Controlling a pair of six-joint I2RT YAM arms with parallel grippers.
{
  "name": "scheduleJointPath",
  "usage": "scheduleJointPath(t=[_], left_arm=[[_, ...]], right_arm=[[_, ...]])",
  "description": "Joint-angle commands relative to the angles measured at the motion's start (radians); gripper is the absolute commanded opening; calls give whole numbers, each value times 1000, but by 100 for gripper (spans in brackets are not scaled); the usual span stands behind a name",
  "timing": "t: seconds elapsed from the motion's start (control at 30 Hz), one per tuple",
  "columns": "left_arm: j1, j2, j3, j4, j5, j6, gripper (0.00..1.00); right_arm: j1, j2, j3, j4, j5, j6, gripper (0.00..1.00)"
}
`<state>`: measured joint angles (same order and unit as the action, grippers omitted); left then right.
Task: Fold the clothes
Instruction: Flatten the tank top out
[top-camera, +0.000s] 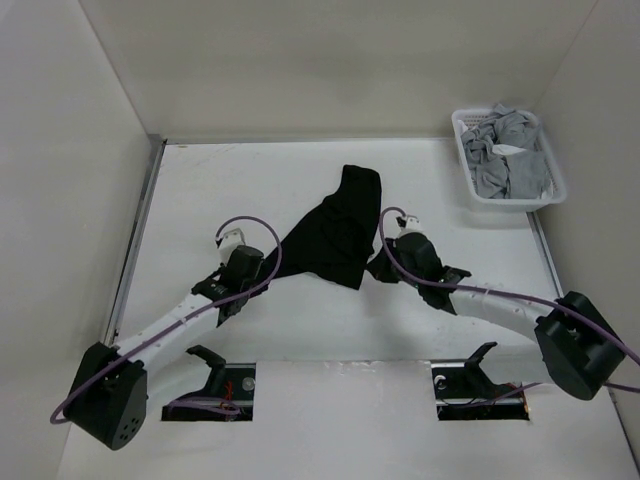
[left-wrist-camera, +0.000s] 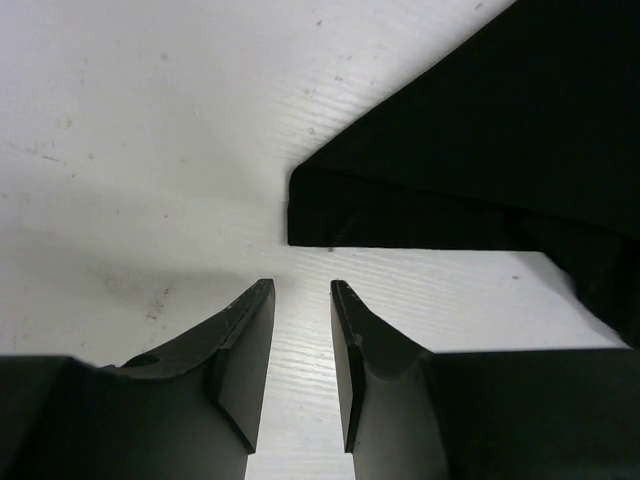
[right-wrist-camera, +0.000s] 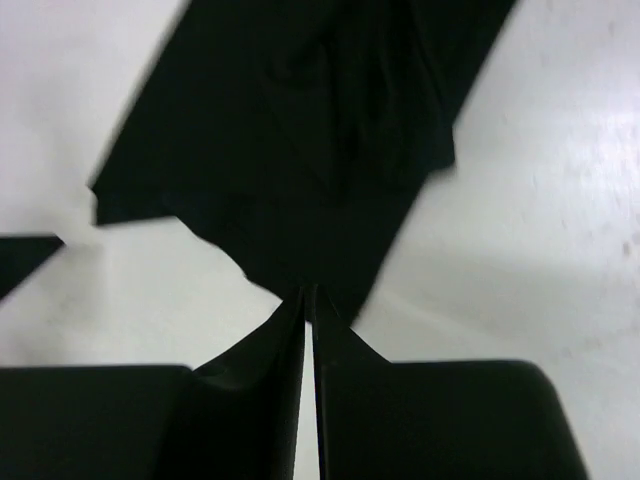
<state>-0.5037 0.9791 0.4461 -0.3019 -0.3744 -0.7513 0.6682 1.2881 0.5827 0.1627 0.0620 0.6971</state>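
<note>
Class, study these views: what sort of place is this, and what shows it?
Probably a robotics lab test cell: left arm and right arm bolted to a walled white table, a black T-shirt, a basket of grey garments.

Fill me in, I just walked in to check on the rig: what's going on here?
Two robot arms are working on a black T-shirt lying bunched, not yet folded, on the white table. The right gripper is shut and empty above one edge of it. The left gripper is open just short of a corner, holding nothing. A basket of grey clothes sits far right.
</note>
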Motion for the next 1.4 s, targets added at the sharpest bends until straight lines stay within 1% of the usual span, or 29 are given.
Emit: scheduleJointPath(t=[0.0, 0.2, 0.27, 0.47, 0.6, 0.67, 0.83, 0.93, 1.1, 1.27, 1.3, 1.37], left_arm=[[15, 73, 14, 70, -11, -10, 29], [49, 210, 29, 138, 14, -14, 31], [64, 227, 26, 158, 14, -14, 33], [115, 248, -4, 234, 66, -14, 34], [133, 262, -20, 264, 127, -11, 27], [136, 262, -26, 274, 149, -8, 23], [152, 225, -38, 248, 175, -2, 12], [172, 182, -44, 215, 177, 4, 7], [187, 103, -37, 175, 177, -3, 3], [181, 46, -26, 158, 180, -6, 2], [182, 40, -24, 155, 184, -5, 2], [190, 30, -24, 155, 195, 0, 2]], right_arm=[[49, -70, -24, 40, 59, 5, 11], [83, -56, -73, 80, 82, 33, 15], [89, -49, -83, 100, 78, 38, 15], [95, -6, -80, 129, 68, 42, 16], [95, 7, -72, 135, 78, 39, 16], [95, 13, -72, 139, 81, 41, 19], [90, 31, -80, 124, 125, 56, 36], [93, 65, -61, 97, 128, 68, 41], [106, 146, -29, 64, 144, 119, 44], [115, 198, -1, 55, 144, 150, 45], [115, 206, 6, 52, 142, 150, 45], [115, 218, 17, 43, 131, 157, 39]])
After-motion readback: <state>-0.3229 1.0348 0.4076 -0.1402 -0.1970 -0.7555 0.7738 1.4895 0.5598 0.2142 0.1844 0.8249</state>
